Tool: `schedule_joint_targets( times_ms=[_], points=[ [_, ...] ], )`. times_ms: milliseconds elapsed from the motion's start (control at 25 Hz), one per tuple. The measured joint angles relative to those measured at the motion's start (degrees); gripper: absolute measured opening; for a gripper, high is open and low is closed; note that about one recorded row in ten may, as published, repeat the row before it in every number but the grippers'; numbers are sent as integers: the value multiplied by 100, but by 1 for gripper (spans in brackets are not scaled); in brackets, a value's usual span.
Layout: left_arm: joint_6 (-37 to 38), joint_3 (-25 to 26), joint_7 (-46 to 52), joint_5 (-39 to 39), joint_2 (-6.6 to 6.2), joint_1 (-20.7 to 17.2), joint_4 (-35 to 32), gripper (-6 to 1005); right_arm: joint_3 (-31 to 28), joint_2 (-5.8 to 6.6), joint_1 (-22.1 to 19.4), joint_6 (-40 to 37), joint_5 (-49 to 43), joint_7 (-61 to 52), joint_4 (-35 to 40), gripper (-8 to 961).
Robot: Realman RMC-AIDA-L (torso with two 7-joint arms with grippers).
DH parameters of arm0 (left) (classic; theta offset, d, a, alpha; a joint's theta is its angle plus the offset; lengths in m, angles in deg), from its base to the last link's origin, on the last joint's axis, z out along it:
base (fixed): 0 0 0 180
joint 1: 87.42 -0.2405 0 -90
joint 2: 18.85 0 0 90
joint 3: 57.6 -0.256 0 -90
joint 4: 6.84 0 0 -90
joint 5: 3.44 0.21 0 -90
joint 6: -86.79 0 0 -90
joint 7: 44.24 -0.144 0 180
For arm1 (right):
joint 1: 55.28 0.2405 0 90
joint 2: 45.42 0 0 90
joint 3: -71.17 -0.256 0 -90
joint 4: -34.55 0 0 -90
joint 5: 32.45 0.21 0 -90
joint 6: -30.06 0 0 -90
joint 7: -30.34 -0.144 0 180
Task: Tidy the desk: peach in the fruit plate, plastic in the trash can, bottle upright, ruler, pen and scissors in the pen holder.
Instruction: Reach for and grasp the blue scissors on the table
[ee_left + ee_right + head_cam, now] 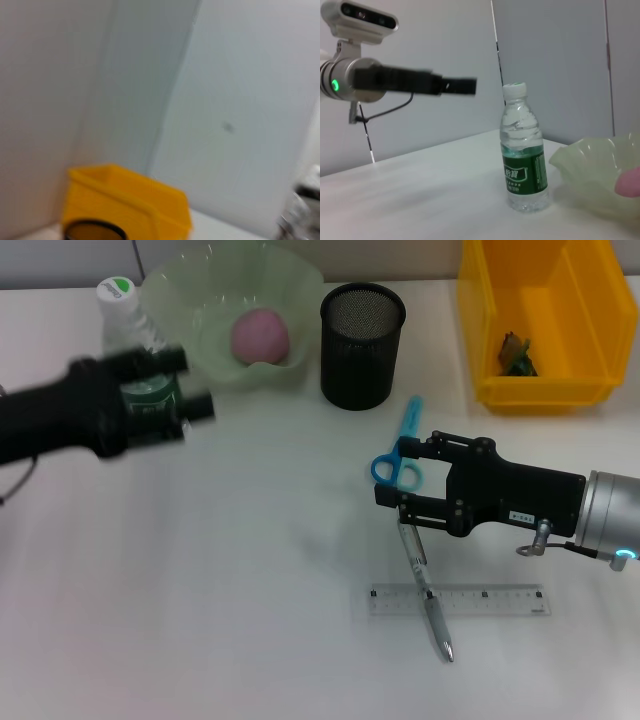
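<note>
- The pen holder (362,344), a black mesh cup standing upright at the back of the white surface (220,610), is taken as the landmark.
- The fruit plate (232,325), pale green and wavy-rimmed, is seen just left of the pen holder, with the pink peach (261,337) lying inside it.
- The bottle (524,148) is found standing upright left of the fruit plate, well left of the pen holder; a white cap and a green label are shown in the right wrist view.
- The trash can (545,320), a yellow bin, is placed right of the pen holder, and a small scrap of plastic (516,353) is seen inside it.
- The blue-handled scissors (400,448) are laid flat on the surface just in front of the pen holder, slightly to its right.
- The pen (424,585) and the clear ruler (458,600) are found farther in front of the pen holder; the pen is laid across the ruler.
- The right tool (392,472) is held in front and right of the pen holder, over the scissor handles and the top of the pen; its fingers are spread apart and nothing is gripped.
- The left tool (190,382) is held in the air left of the pen holder, in front of the bottle; its fingers are seen parted, and nothing is gripped between them in the right wrist view.
</note>
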Motion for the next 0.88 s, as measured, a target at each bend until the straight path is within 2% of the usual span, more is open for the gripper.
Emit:
schedule_joint_targets(
  times_ms=[280, 320, 400, 640, 880],
  points=[
    [86, 23, -560, 985, 211, 3, -42, 785, 36, 0, 4, 2, 167, 0, 0, 717],
    [86, 23, -560, 985, 211, 3, -42, 784, 37, 0, 3, 7, 168, 0, 0, 717],
    [-151, 26, -962, 1268, 341, 11, 157, 784, 36, 0, 4, 20, 170, -10, 0, 717],
    [-475, 46, -1389, 1404, 551, -79, 285, 783, -5, 0, 5, 40, 174, -32, 0, 717],
    [-503, 45, -1396, 1418, 542, -17, 488, 782, 1, 0, 49, 46, 177, -39, -33, 717]
  ],
)
